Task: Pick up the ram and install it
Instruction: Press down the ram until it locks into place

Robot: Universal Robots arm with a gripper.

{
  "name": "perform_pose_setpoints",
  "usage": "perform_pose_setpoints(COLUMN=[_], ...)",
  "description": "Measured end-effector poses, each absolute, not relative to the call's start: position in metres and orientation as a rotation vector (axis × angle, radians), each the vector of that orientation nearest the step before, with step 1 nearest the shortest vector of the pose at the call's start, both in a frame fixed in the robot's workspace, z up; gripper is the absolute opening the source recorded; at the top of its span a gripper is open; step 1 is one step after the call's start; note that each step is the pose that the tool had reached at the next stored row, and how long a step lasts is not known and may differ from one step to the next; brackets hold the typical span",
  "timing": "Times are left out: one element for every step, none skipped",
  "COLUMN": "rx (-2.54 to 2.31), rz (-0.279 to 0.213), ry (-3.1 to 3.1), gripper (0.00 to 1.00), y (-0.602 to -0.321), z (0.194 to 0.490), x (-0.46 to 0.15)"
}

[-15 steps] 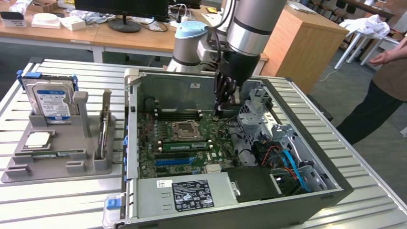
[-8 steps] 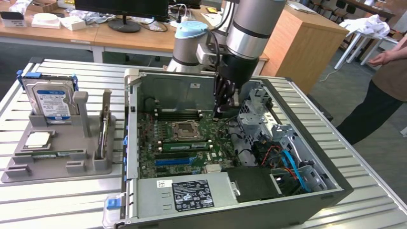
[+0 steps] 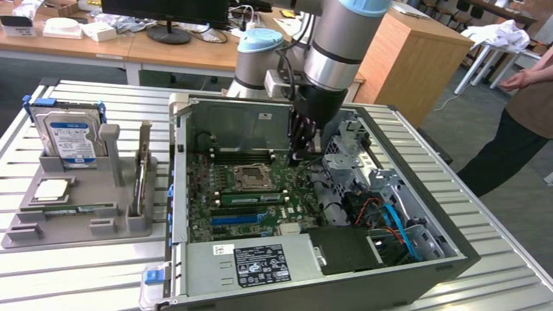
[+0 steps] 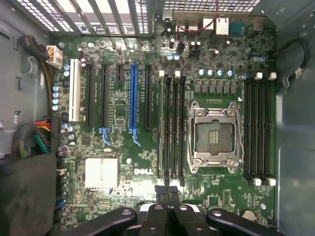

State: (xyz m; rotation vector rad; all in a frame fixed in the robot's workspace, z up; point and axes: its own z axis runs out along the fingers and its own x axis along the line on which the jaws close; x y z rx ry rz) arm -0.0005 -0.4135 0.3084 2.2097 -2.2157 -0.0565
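Observation:
My gripper (image 3: 302, 154) hangs inside the open computer case (image 3: 415, 194), above the motherboard (image 3: 250, 194), with its fingers pressed together and nothing between them. In the wrist view the shut fingertips (image 4: 168, 192) sit just off the end of the memory slots beside the empty processor socket (image 4: 214, 132). A green ram (image 3: 252, 197) lies seated in one of those slots; in the wrist view the ram (image 4: 161, 128) is the pale green strip in the outermost slot. Another ram stick (image 3: 140, 176) stands on edge in the grey holder (image 3: 78, 223) at the exterior view's left.
The grey holder also carries a blue-and-white hard drive (image 3: 74, 139) and a small square processor chip (image 3: 50, 189). A person (image 3: 529, 97) stands at the exterior view's right beside the slatted table (image 3: 78, 272). Cables (image 3: 393, 217) and a drive cage (image 3: 346, 149) crowd the case near the arm.

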Motion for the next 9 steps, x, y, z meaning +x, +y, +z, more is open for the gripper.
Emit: perform_pose_setpoints(rx=[2.210,2.210,2.210,2.210,2.210,2.210,2.210,2.210,2.210], rz=[-0.057,-0.056,-0.057,-0.057,-0.057,-0.057,-0.057,-0.056,-0.056], ry=[-2.216,-2.216,-2.216,-2.216,-2.216,-2.216,-2.216,-2.216,-2.216], gripper=[0.10,0.10,0.10,0.10,0.10,0.10,0.10,0.10,0.10], y=[-0.4135,-0.4135,-0.4135,-0.4135,-0.4135,-0.4135,-0.4135,-0.4135,-0.4135], z=[0.3066,0.3050,0.3034,0.3018,0.3003,0.2992,0.2988,0.2989,0.2988], x=[-0.0005,-0.0005,-0.0005,-0.0005,-0.0005,-0.0005,-0.0005,-0.0005,-0.0005])
